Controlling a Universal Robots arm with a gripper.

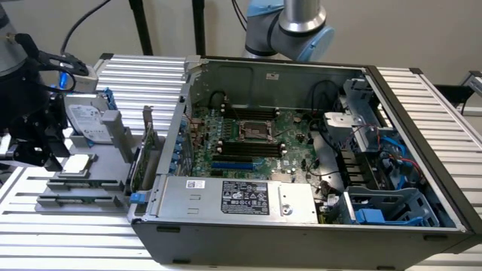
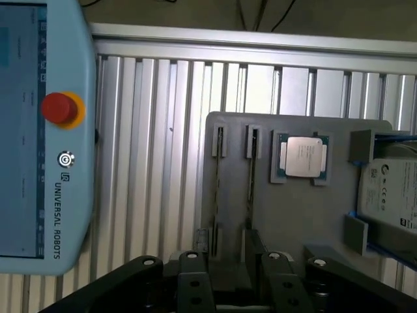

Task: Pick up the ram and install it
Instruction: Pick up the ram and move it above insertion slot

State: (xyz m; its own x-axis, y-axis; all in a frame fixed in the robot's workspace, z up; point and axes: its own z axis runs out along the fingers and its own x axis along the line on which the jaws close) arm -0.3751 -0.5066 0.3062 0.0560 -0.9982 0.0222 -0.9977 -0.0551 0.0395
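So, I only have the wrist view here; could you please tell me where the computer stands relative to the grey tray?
Observer: The open computer case stands beside the grey tray, on the exterior view's right of it.
Operator: Thank you. Can you see the memory slots?
Observer: Yes, black memory slots lie on the motherboard, on either side of the CPU socket.
Operator: Is anything between tray and case?
Observer: An upright green expansion card stands at the tray's edge nearest the case.

Silver arm [image 1: 301,14], pale-blue caps [image 1: 324,40], black jaws
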